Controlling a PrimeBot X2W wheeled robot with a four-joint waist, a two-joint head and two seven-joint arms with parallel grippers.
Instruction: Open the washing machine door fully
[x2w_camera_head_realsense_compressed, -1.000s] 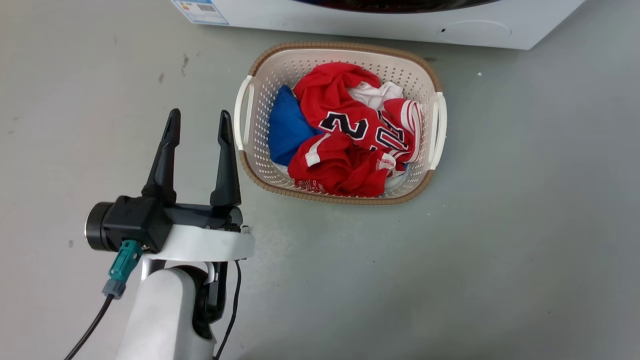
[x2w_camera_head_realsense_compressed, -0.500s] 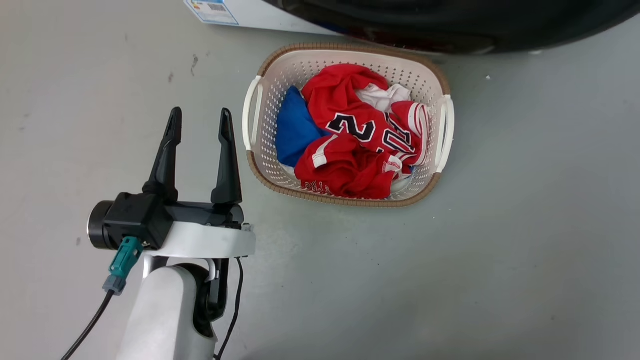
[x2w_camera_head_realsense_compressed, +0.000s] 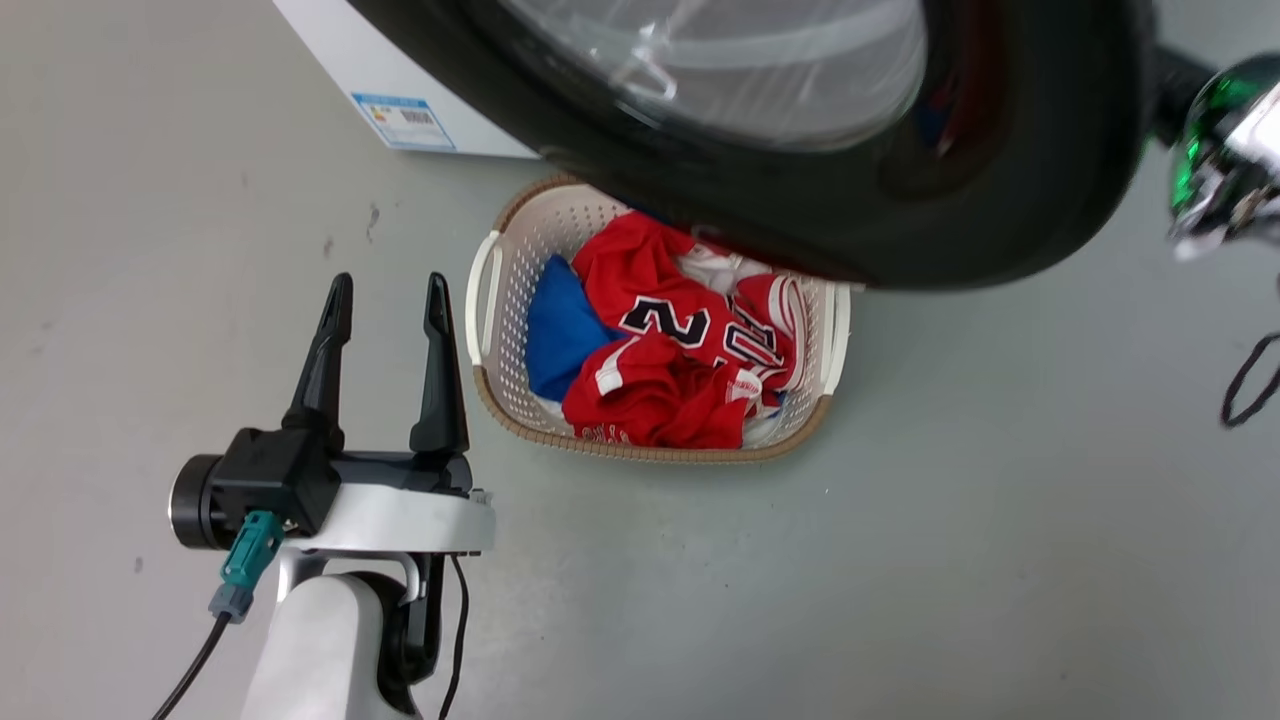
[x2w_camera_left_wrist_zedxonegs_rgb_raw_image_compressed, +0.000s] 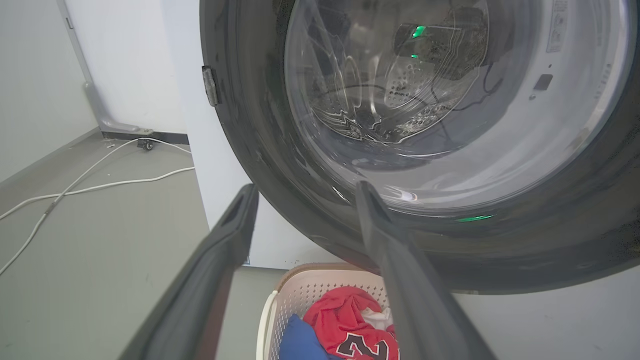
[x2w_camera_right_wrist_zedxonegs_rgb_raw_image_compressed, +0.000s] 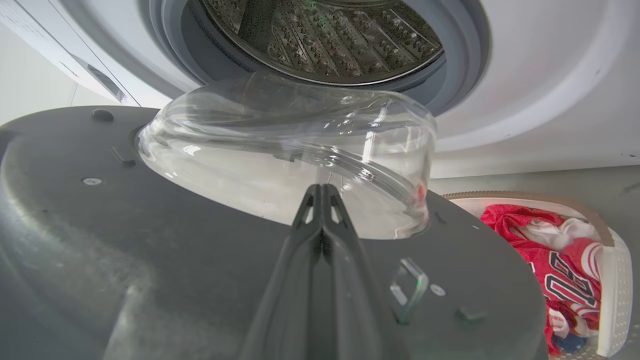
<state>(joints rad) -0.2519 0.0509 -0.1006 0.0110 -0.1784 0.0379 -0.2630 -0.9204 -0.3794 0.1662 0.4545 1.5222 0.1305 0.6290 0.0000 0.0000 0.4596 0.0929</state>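
Observation:
The washing machine door (x2w_camera_head_realsense_compressed: 1000, 200), glossy black with a bulging clear glass bowl (x2w_camera_head_realsense_compressed: 720, 70), stands swung out from the white washing machine (x2w_camera_head_realsense_compressed: 340, 50) and hangs over the far end of the laundry basket. In the right wrist view my right gripper (x2w_camera_right_wrist_zedxonegs_rgb_raw_image_compressed: 322, 189) is shut with nothing in it. It lies along the door's inner face (x2w_camera_right_wrist_zedxonegs_rgb_raw_image_compressed: 100, 240) at the foot of the glass bowl (x2w_camera_right_wrist_zedxonegs_rgb_raw_image_compressed: 280, 150), with the steel drum (x2w_camera_right_wrist_zedxonegs_rgb_raw_image_compressed: 325, 35) beyond. My left gripper (x2w_camera_head_realsense_compressed: 383, 285) is open and empty, left of the basket. It faces the door's outer side (x2w_camera_left_wrist_zedxonegs_rgb_raw_image_compressed: 260, 125).
A white laundry basket (x2w_camera_head_realsense_compressed: 487, 290) with red and blue clothes sits on the grey floor under the door's lower edge. A blue label (x2w_camera_head_realsense_compressed: 403, 120) marks the machine's front. My right wrist (x2w_camera_head_realsense_compressed: 1220, 150) shows past the door's right rim. White cables (x2w_camera_left_wrist_zedxonegs_rgb_raw_image_compressed: 90, 187) trail on the floor left of the machine.
The door has swung out from the machine and now covers the basket's far end. My right wrist came into view at the right. The head camera tilted up. The left gripper stayed open.

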